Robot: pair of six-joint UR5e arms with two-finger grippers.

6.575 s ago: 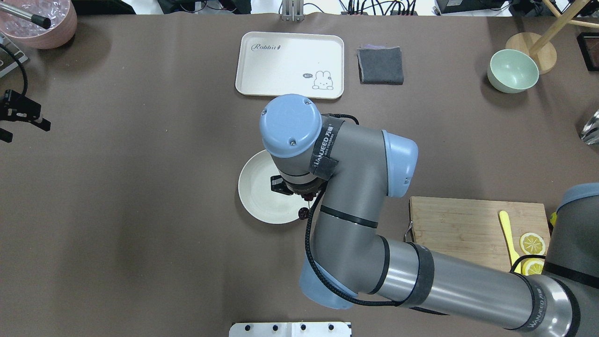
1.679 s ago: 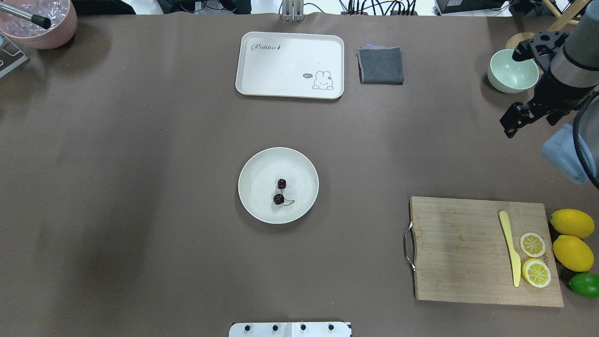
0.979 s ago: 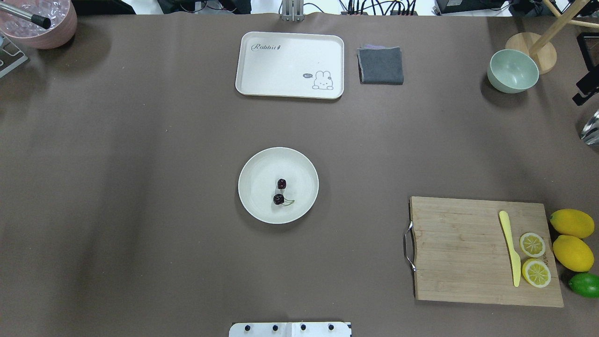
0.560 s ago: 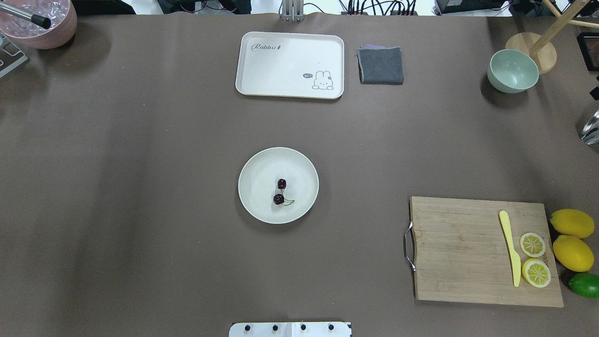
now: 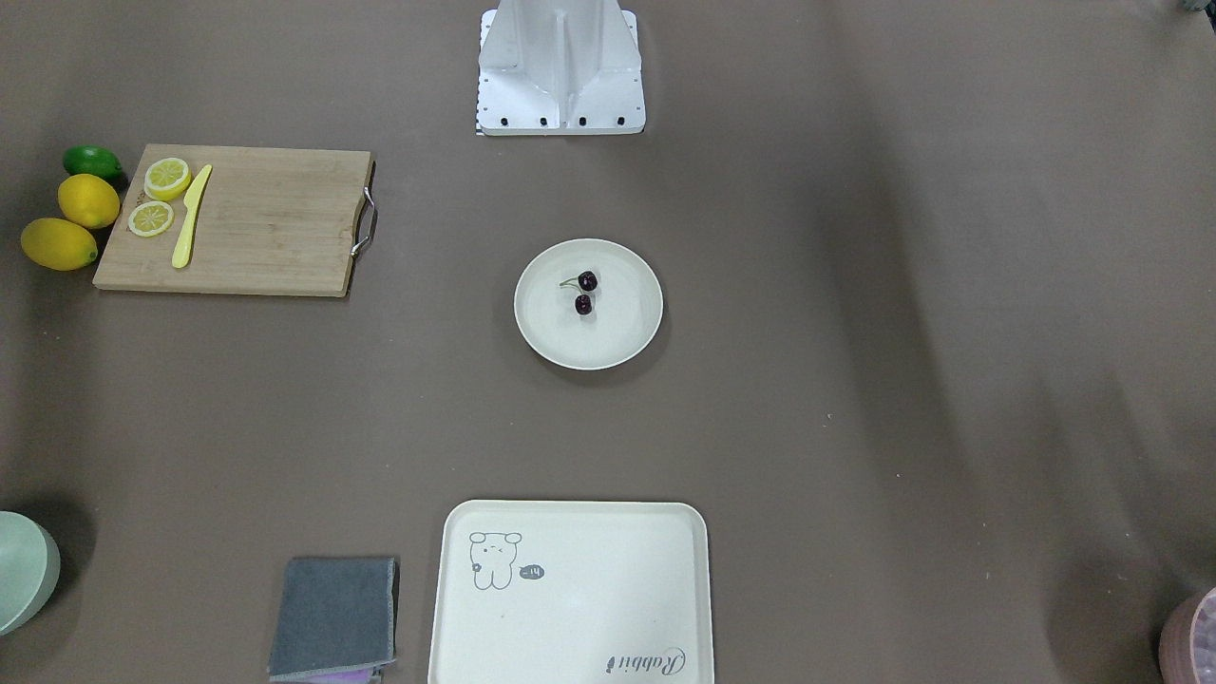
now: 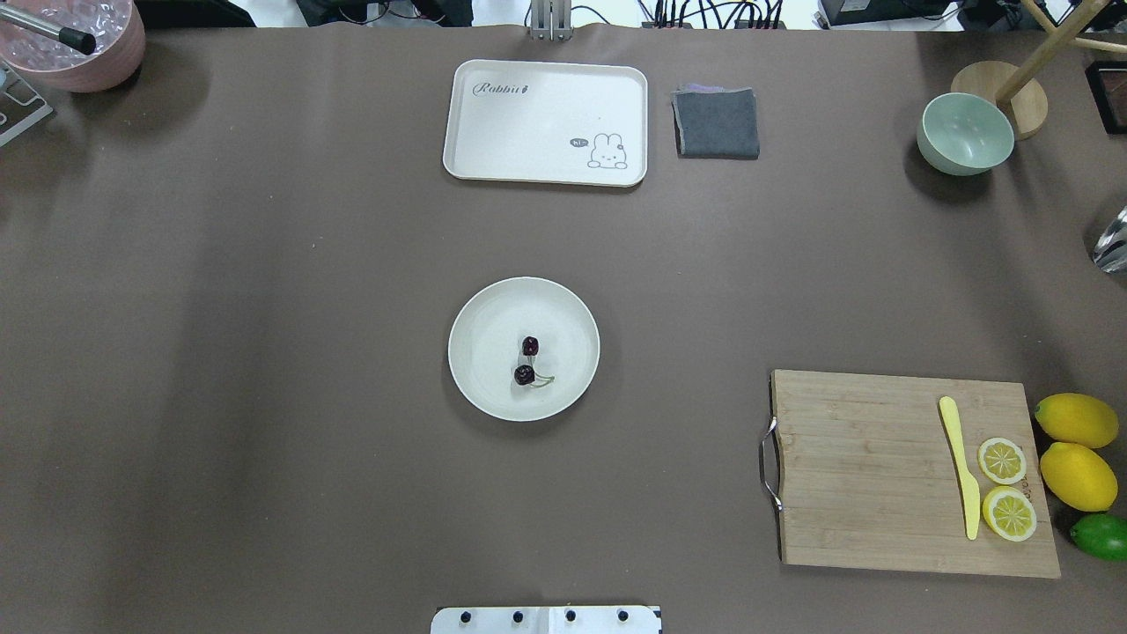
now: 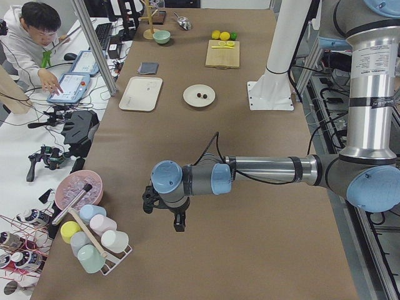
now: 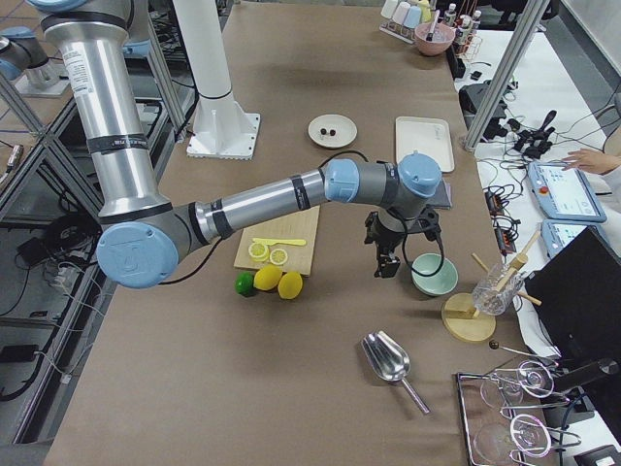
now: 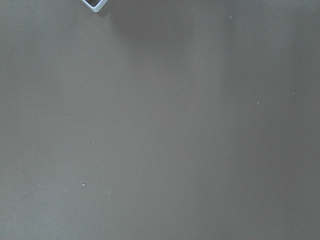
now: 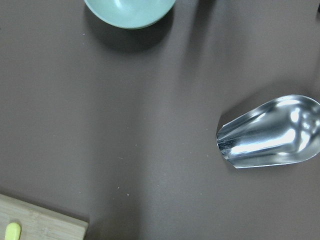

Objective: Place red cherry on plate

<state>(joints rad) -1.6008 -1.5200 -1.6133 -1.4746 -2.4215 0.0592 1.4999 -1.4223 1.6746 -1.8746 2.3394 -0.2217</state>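
Observation:
The red cherry (image 6: pixel 524 375), a pair of tiny dark fruits joined by thin stems, lies inside the round cream plate (image 6: pixel 489 322) at the table's middle, with nothing touching it. The front view shows the same cherry (image 5: pixel 583 304) on the plate (image 5: pixel 619 325). Neither gripper appears in the overhead or front view. My left gripper (image 7: pixel 162 215) hangs over bare table at the robot's far left. My right gripper (image 8: pixel 387 264) hovers near the green bowl (image 8: pixel 433 275). I cannot tell whether either gripper is open or shut.
A cream tray (image 6: pixel 545 121) and a grey cloth (image 6: pixel 716 122) lie at the far side. At the right are a cutting board (image 6: pixel 872 467) with a yellow knife and lemon slices, lemons (image 6: pixel 1076 419), a lime and a metal scoop (image 10: pixel 270 132). A person sits beyond the table's far side.
The right arm, which was over the plate holding the cherry, has let it go and drawn away to the right, out of the overhead view. The cherry now rests on the plate.

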